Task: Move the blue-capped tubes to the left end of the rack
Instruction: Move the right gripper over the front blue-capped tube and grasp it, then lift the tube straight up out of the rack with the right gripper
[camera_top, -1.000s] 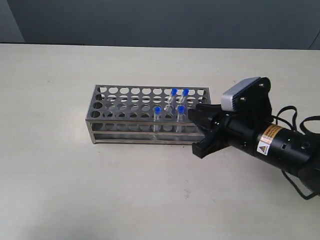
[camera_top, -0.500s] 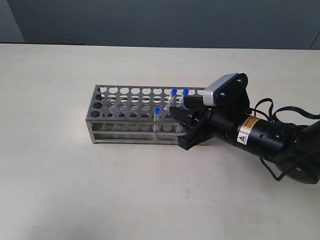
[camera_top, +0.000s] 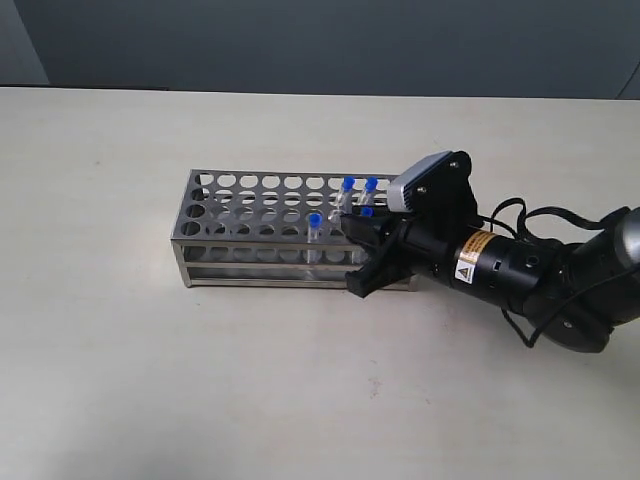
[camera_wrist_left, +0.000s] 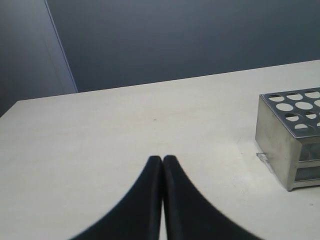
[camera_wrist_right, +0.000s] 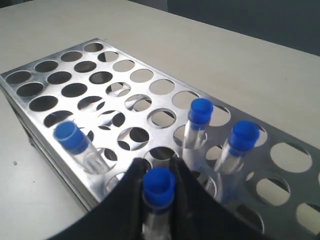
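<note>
While three blue-capped tubes (camera_wrist_right: 200, 113) stand free in the rack (camera_top: 250, 257), the right gripper (camera_wrist_right: 156, 172) pinches the fourth tube (camera_wrist_right: 159, 189).

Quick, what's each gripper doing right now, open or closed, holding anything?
Left gripper: shut, holding nothing.
Right gripper: seemingly closed on a blue-capped tube standing in the rack.

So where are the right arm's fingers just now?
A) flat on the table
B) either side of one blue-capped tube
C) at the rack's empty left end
B: the right wrist view shows the fingers pressed against both sides of a blue-capped tube, standing in the rack.
</note>
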